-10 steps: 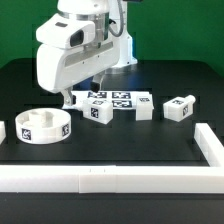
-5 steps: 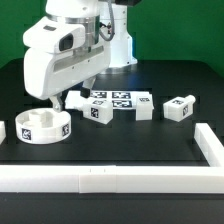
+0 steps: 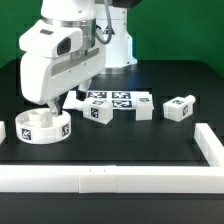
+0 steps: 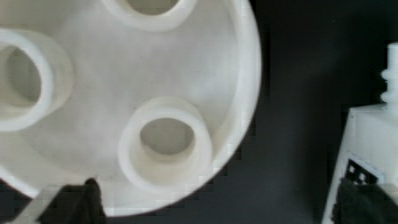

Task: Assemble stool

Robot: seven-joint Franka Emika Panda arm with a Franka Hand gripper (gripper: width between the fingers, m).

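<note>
One arm [image 3: 60,60] tilts; pincer [image 3: 54,102] poised above seat [image 3: 45,134].

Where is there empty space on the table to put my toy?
The bare black table between the long white border rail and the short blocky white legs is free. It is crowded around the round white plastic seat, under the white robot arm, and by the marker board.

Smooth matt white plastic seat [image 3: 42,127]

The arm [image 3: 60,55] hangs low, wrist tilted, jaws pointing downward.
</note>
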